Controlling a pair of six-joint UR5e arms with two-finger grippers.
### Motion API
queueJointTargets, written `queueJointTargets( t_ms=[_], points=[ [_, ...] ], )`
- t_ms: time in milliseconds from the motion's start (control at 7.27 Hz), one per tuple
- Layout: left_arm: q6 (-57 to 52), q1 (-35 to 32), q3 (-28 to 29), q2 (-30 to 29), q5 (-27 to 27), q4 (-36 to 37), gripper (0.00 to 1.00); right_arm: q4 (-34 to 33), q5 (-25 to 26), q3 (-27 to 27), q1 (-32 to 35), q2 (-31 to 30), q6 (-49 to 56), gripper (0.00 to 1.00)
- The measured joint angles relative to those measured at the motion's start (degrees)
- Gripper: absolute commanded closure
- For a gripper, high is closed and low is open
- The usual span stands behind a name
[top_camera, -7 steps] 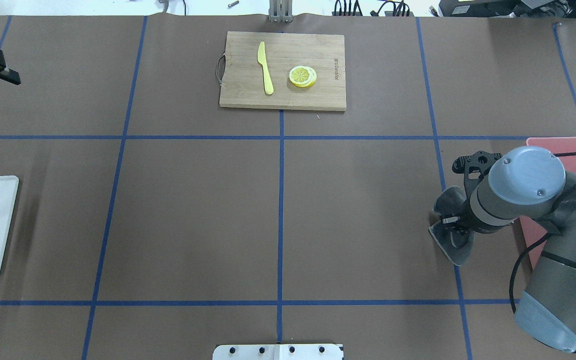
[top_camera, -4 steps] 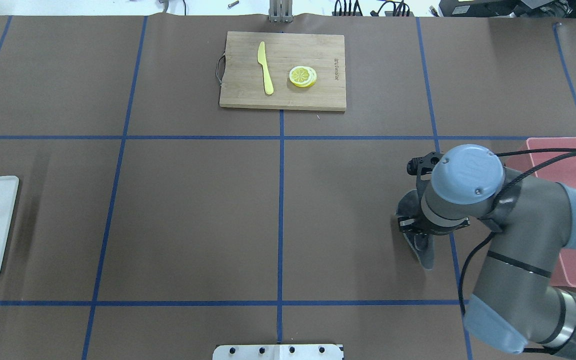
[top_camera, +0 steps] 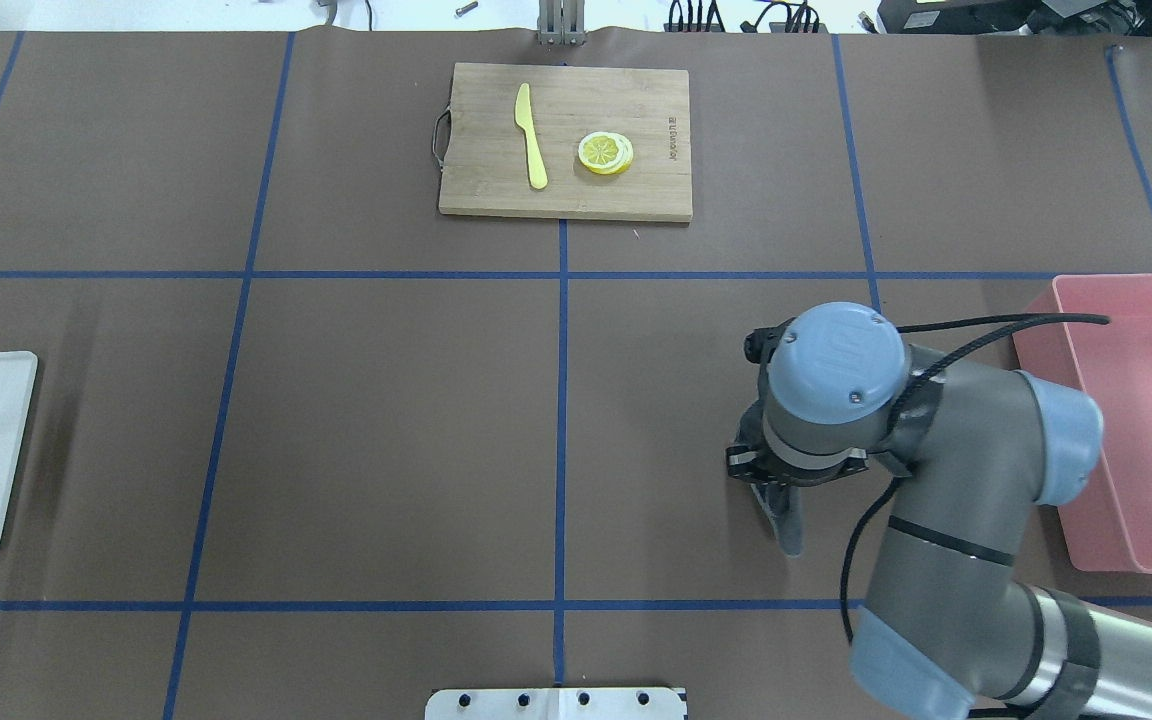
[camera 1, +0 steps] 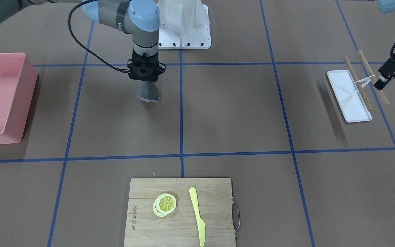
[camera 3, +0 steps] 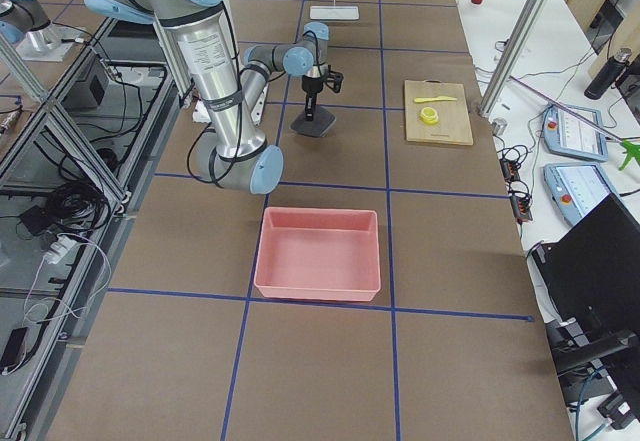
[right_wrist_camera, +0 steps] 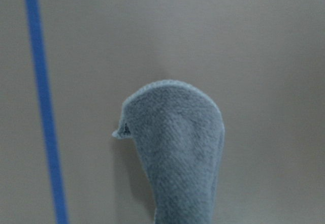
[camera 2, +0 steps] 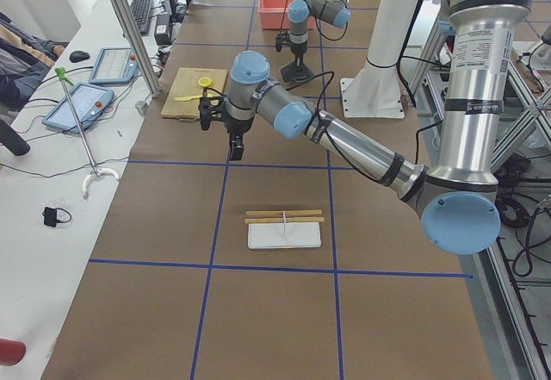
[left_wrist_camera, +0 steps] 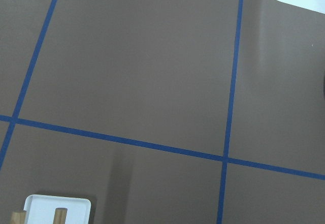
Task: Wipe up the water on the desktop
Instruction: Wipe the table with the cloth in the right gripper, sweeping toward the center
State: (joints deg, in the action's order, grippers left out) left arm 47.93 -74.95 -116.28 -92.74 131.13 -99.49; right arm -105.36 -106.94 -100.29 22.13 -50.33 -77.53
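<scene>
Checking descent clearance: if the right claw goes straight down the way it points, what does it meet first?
The right claw points down with a grey cloth in its grip; the cloth would meet bare desktop first. Nothing else shows beneath. The gap is unclear.

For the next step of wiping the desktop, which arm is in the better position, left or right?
Right. The right gripper holds the gray cloth over the desktop, so it seems ready to wipe. The left gripper is open and empty, far off beside the white tray.
</scene>
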Motion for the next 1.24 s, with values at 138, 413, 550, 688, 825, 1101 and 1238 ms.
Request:
queueJointTargets(
  t_ms=[138, 413, 550, 688, 825, 1101, 1238],
  points=[
    [0.0, 0.0, -0.1, 0.0, 0.0, 0.0, 0.02, 3.4, -0.1, 6.1, -0.4, 5.3, -3.0, 1.0],
    [-0.1, -0.1, -0.1, 0.0, 0.0, 0.0, 0.02, 7.0, -1.0, 11.0, -0.4, 8.4, -5.8, 1.0],
    [-0.1, -0.2, -0.1, 0.0, 0.0, 0.0, 0.02, 7.4, -1.6, 6.5, 0.0, 3.5, -5.0, 1.0],
    [-0.1, -0.2, 0.0, 0.0, 0.0, 0.0, 0.02, 7.4, -2.1, -0.3, 1.2, -3.8, -2.4, 1.0],
    [-0.1, -0.4, 0.0, 0.0, 0.0, 0.0, 0.02, 7.3, -2.7, -5.2, 2.8, -10.0, 0.9, 1.0],
    [-0.1, -0.9, -0.1, 0.0, 0.0, 0.0, 0.02, 7.2, -3.6, -8.5, 6.9, -18.6, 8.2, 1.0],
    [-0.1, -1.1, -0.3, 0.1, 0.0, 0.0, 0.02, 7.3, -3.8, -9.3, 9.1, -22.7, 12.6, 1.0]
  ],
)
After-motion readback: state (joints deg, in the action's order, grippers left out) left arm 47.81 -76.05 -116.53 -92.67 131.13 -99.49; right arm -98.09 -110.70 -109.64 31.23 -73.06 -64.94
